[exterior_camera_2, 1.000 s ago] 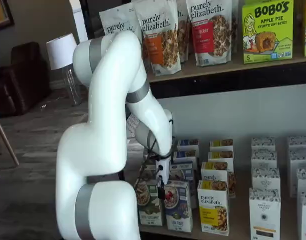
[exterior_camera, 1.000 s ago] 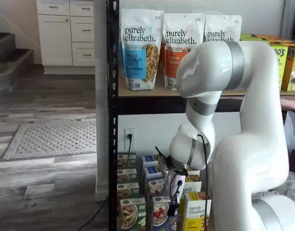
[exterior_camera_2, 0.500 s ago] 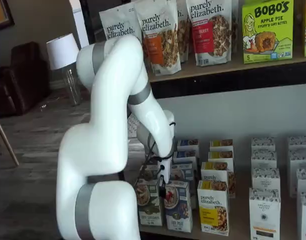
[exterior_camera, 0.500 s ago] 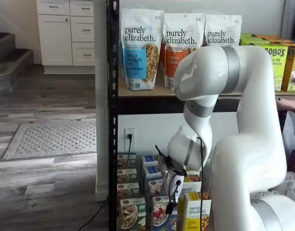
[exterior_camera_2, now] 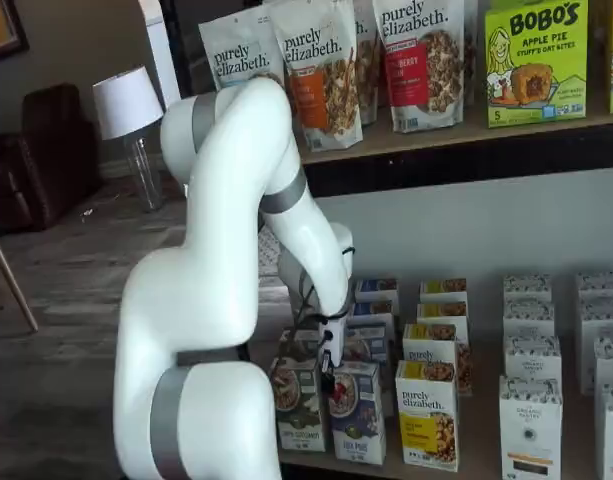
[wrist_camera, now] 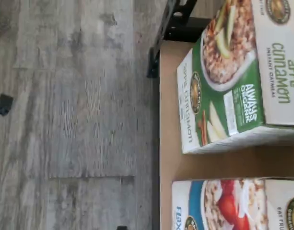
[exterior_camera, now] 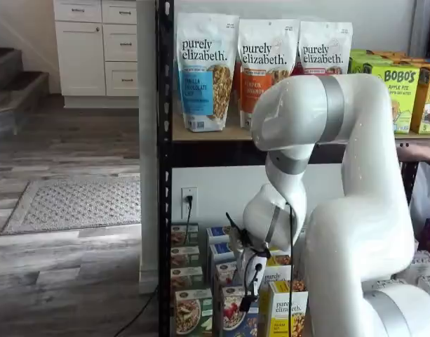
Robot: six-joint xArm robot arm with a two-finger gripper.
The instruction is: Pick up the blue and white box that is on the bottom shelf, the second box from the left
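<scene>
blue and white box (exterior_camera_2: 357, 412): light, stiff carton, slick faces | grasp: narrow sides near top | gripper (exterior_camera_2: 328, 378): jaws wide, holding nothing

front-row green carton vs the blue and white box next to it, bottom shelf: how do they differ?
The green carton has a green front lettered apple cinnamon; the blue and white box has a blue front under a white band. The green carton's bowl shows oatmeal with apple slices; the blue and white box's bowl shows red berries. Both stand upright, similar in size, at the bottom shelf's front.
</scene>
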